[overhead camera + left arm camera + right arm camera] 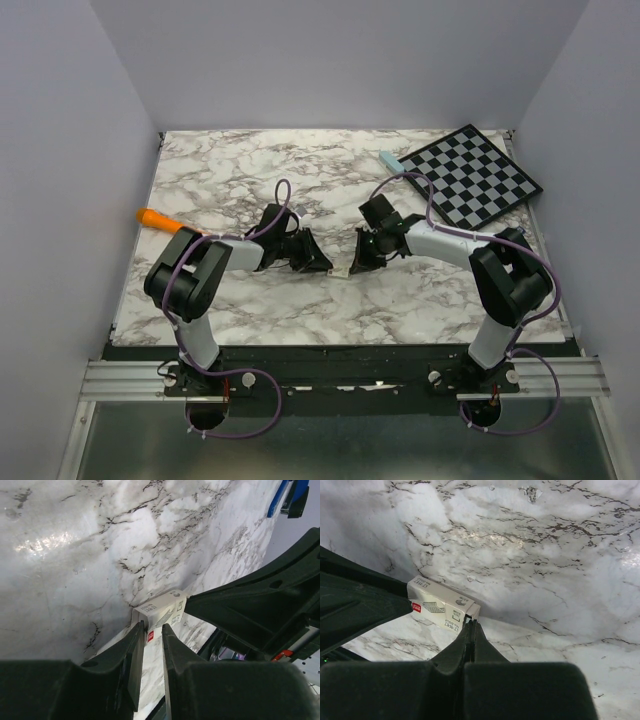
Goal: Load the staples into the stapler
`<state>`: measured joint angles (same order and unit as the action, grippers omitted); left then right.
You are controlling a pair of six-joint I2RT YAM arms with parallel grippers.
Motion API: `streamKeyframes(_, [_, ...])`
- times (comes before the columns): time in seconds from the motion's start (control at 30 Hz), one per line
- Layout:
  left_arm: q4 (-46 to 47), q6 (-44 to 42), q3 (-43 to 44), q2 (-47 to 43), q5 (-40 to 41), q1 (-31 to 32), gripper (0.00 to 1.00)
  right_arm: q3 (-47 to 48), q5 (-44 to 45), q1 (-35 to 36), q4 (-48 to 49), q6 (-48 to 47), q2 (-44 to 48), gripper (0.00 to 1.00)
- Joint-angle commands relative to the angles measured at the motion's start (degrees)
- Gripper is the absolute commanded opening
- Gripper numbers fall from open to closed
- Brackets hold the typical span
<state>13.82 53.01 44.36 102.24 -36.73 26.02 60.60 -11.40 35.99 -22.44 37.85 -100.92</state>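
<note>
At the middle of the marble table point(230, 180), the left gripper point(149, 647) clamps narrowly on one end of the small white staple box point(162, 611), apparently steadying it. The right gripper point(471, 625), fingers pressed together, works at the tray jutting from the other end; whether it pinches that tray I cannot tell. The stapler point(388, 160) lies well apart beside the checkerboard point(470, 175), probably waiting for staples
</note>
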Motion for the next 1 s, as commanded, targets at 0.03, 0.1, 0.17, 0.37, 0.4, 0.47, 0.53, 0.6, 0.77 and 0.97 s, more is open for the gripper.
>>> streamKeyframes(0.03, [-1.9,-1.0,1.4,1.3,-0.6,0.5,0.27,1.8,0.6,0.7,-1.0,-0.7,-0.5,0.01])
streamKeyframes(0.1, [-1.9,-1.0,1.5,1.2,-0.6,0.6,0.23,1.8,0.6,0.7,-1.0,-0.7,-0.5,0.01])
streamKeyframes(0.17, [-1.9,-1.1,1.5,1.3,-0.6,0.7,0.19,1.6,0.6,0.8,-1.1,-0.6,-0.5,0.01])
streamKeyframes(0.37, [-1.4,-1.1,1.0,0.7,-0.7,0.6,0.0,1.9,2.1,0.8,-2.9,-0.9,-0.3,0.01])
streamKeyframes(0.4, [-1.3,-1.0,1.0,0.7,-0.7,0.6,0.0,1.9,2.3,0.8,-3.4,-1.1,-0.3,0.01])
streamKeyframes(0.47, [-1.3,-1.0,0.7,0.3,-0.5,0.6,0.0,1.8,3.2,0.8,-3.8,-0.9,0.1,0.01])
streamKeyframes(0.53, [-1.5,-1.0,0.6,0.0,-0.2,0.5,0.0,1.6,3.9,0.8,-4.4,-0.9,0.6,0.01])
streamKeyframes(0.6, [-1.7,-1.0,0.0,-0.4,0.3,0.5,0.0,1.7,4.5,0.8,-5.2,-1.0,0.9,0.01])
streamKeyframes(0.77, [-1.4,-1.0,-0.1,-0.6,0.3,0.5,0.0,1.4,3.8,0.8,-4.6,-0.2,2.3,0.01])
streamKeyframes(0.97, [-1.3,-1.1,0.0,-0.7,0.3,0.5,0.0,-0.6,2.0,0.8,-0.3,2.6,4.7,0.16])
